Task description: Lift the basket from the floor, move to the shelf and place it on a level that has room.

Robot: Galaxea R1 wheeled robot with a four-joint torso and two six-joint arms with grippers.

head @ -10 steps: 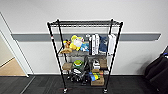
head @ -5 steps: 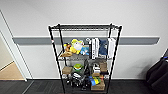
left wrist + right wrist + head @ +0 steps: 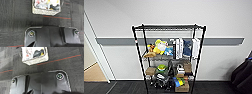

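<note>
Basket [image 3: 46,7] sits on the floor [image 3: 15,20], on the dark carpet tiles, not lifted. I see it in both wrist views: cream woven walls, loose items inside that I cannot identify. A thin red line on the carpet runs just beside its near wall.

Key relation: the basket lies ahead of both wrists, well apart from each, with bare carpet between. In the left wrist view its long side faces the camera roughly square-on; in the right wrist view [image 3: 35,54] it looks skewed, one corner nearer. I judge neither arm clearly nearer; it seems to lie between them.

Arm pose: both wrist cameras look steeply down at the carpet, so both arms appear to hang low and pointed floorward. Fingers: I cannot tell whether either pair is apart or together.

Head view: the shelf [image 3: 169,57] stands against the white wall. Its top level [image 3: 169,27] is bare wire grid; the tier below carries plush toys [image 3: 157,47] and white books [image 3: 178,47].
</note>
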